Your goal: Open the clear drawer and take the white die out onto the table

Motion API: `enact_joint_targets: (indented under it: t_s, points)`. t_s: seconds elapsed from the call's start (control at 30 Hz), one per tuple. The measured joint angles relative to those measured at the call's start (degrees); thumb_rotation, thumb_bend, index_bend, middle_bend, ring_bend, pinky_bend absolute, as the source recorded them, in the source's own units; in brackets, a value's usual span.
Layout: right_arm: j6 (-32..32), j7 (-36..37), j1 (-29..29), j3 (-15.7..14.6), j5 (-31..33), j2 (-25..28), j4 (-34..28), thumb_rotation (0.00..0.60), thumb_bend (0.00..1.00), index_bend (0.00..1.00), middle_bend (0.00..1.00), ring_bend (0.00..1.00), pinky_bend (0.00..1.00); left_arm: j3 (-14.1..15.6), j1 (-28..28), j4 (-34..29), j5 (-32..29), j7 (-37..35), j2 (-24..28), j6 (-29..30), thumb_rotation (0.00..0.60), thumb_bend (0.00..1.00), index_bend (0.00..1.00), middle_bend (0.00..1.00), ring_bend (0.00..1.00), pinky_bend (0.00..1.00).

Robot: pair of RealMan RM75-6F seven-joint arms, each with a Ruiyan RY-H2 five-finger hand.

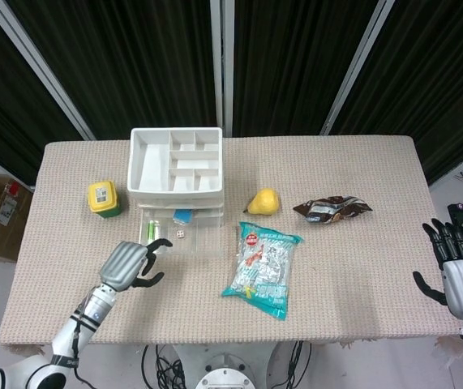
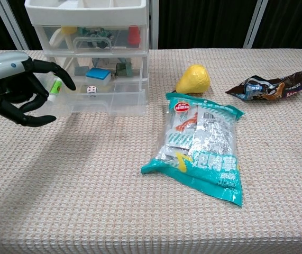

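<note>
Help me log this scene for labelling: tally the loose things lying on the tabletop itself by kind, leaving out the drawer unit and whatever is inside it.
Snack bags: 2, the teal bag and the dark wrapper
Yellow pear: 1
Yellow-lidded green tub: 1
Total: 4

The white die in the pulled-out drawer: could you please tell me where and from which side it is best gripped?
From above: the clear drawer has an open top, and its walls block the sides. Pinch two opposite faces of the white die, probably its left and right, where bare floor shows; the blue block lies behind.

A lab-like test setup: black curtains (image 1: 296, 57) behind a cloth-covered table (image 1: 361, 267).
</note>
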Motion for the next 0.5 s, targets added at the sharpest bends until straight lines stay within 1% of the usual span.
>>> enact_joint_targets:
  t_s: [0.17, 0.3, 0.4, 0.43, 0.5]
  points:
    - [0.36, 0.12, -0.28, -0.04, 0.0, 0.21, -0.08, 0.6, 0.22, 0.0, 0.03, 0.0, 0.0, 0.73, 1.06, -1.46, 1.97, -0.03, 1.93, 2.05, 0.6, 0.26, 0.24, 0.81, 0.97, 1.0]
    - [0.54, 0.07, -0.37, -0.05, -0.12, 0.28, -0.11, 0.6, 0.22, 0.0, 0.03, 0.0, 0.0, 0.35, 1.58, -2.45, 3.32, -1.97, 3.58, 3.9, 0.6, 0.25, 0.34, 0.82, 0.97, 1.0]
    - [0.56, 0.01, -0.28, -0.12, -0.58, 0.22, -0.19, 0.6, 0.22, 0.0, 0.03, 0.0, 0.0, -1.66, 0.95, -2.17, 3.47, -4.37, 4.37, 4.15, 0.6, 0.26, 0.41, 0.83, 0.97, 1.0]
    - [0.59, -0.01, -0.25, -0.19, -0.81, 0.18, -0.21, 0.6, 0.22, 0.0, 0.03, 0.0, 0.0, -2.79, 0.26, -1.56, 3.32, -4.86, 4.45, 3.89, 0.6, 0.26, 0.43, 0.83, 0.98, 1.0]
    - [0.73, -0.02, -0.31, -0.3, -1.01, 0.16, -0.22, 0.6, 0.22, 0.0, 0.03, 0.0, 0.0, -4.13, -1.12, -0.06, 3.03, -4.97, 4.37, 3.05, 0.6, 0.26, 0.46, 0.84, 0.98, 1.0]
